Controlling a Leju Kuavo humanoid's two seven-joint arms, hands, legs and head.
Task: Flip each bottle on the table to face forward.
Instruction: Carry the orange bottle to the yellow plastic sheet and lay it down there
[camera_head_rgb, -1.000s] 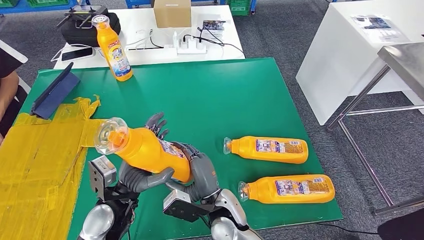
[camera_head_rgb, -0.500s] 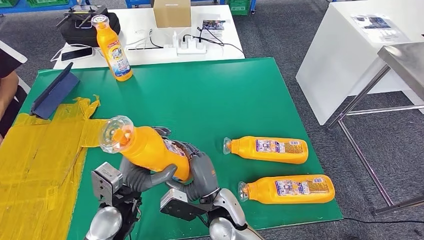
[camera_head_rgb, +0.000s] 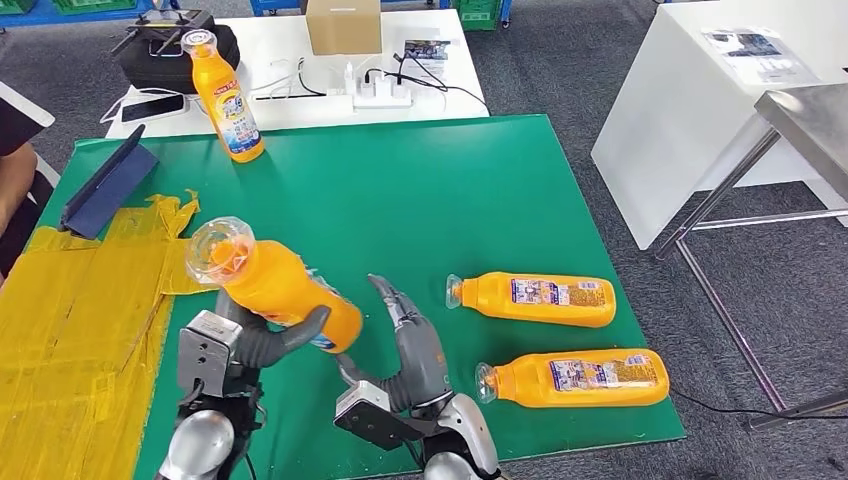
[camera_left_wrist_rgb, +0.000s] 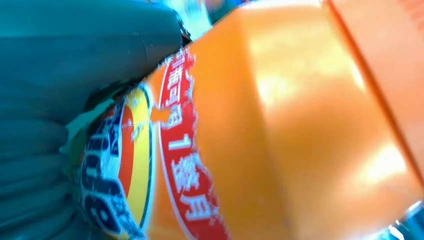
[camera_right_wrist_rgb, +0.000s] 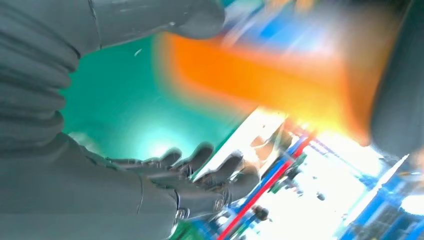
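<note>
Bottle (camera_head_rgb: 270, 283): tilted, clamped in left hand (camera_head_rgb: 262, 335) fingers, above the green worktop (camera_head_rgb: 430, 200). Right hand (camera_head_rgb: 415, 350): has just let go, fingers apart beside it. Handover done; standing it upright judged next. Two bottles (camera_head_rgb: 535, 299) lie beyond the right fingers.

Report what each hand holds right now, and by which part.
The left hand grips the tilted orange bottle around its lower body, near the base. The right hand is open beside it and holds nothing.
</note>
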